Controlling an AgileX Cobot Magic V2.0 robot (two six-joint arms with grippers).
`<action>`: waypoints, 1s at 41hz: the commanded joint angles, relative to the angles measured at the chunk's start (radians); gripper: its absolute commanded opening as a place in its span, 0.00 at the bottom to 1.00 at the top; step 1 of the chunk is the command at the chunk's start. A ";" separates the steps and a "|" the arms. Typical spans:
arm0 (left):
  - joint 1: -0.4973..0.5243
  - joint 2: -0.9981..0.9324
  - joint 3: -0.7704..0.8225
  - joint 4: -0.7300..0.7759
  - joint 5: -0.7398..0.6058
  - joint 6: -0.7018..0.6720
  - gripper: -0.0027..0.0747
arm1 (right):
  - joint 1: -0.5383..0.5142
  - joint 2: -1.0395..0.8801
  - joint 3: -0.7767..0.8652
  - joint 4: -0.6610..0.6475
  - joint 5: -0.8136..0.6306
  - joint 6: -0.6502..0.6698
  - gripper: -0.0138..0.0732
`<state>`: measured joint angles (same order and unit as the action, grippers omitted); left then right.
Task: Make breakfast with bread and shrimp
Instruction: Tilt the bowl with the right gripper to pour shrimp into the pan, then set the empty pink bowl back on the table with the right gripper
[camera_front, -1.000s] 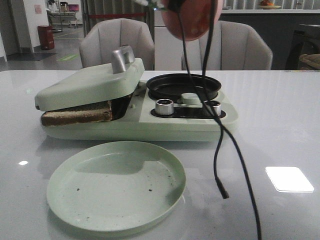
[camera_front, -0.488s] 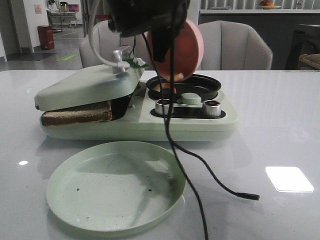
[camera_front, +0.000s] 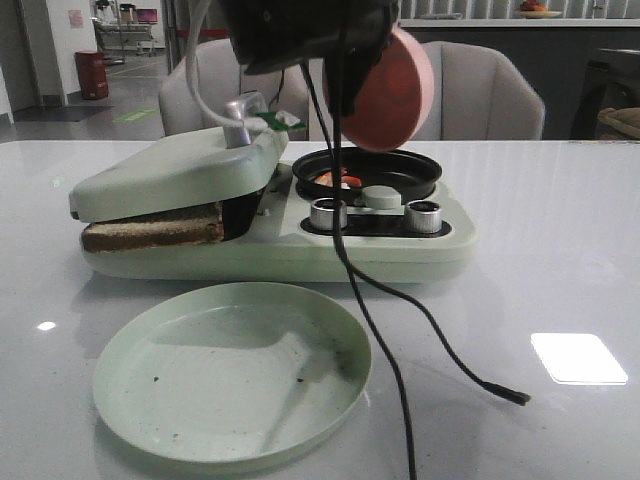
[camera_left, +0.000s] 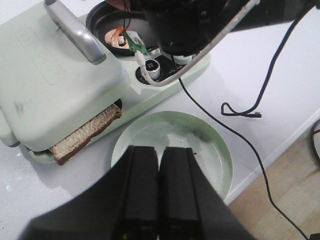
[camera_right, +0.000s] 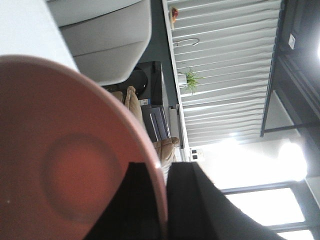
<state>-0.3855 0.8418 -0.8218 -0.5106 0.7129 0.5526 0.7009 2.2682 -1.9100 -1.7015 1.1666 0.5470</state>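
Two slices of bread (camera_front: 150, 232) with dark crusts lie pressed under the shut lid of the pale green breakfast maker (camera_front: 170, 170); their edge also shows in the left wrist view (camera_left: 85, 137). Orange-pink shrimp (camera_front: 338, 180) lie in the black round pan (camera_front: 405, 165) and show in the left wrist view (camera_left: 117, 36). My right gripper (camera_right: 164, 175) is shut on the rim of a pink plate (camera_front: 385, 95), held tilted on edge just above the pan. My left gripper (camera_left: 160, 155) is shut and empty, high above the green plate (camera_left: 212, 145).
An empty pale green plate (camera_front: 230, 370) with a few crumbs sits in front of the maker. A black cable (camera_front: 400, 300) hangs from the right arm across the knobs (camera_front: 328, 212) and the table, ending at a plug (camera_front: 510, 393). Chairs stand behind the table.
The right arm came down with the pink plate and tipped it over the pan. The pan was empty before; shrimp now lie in it. The cable swung to the right.
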 joint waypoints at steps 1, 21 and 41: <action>-0.009 -0.003 -0.029 -0.030 -0.063 -0.003 0.16 | -0.005 -0.132 -0.049 -0.090 0.122 0.014 0.18; -0.009 -0.003 -0.029 -0.025 -0.063 -0.003 0.16 | -0.293 -0.651 0.354 0.809 -0.098 0.019 0.18; -0.009 -0.003 -0.029 -0.025 -0.063 -0.003 0.16 | -0.880 -0.887 1.041 1.792 -0.567 -0.476 0.18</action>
<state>-0.3855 0.8418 -0.8218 -0.5106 0.7129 0.5526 -0.1280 1.3854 -0.8884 -0.0834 0.7180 0.2229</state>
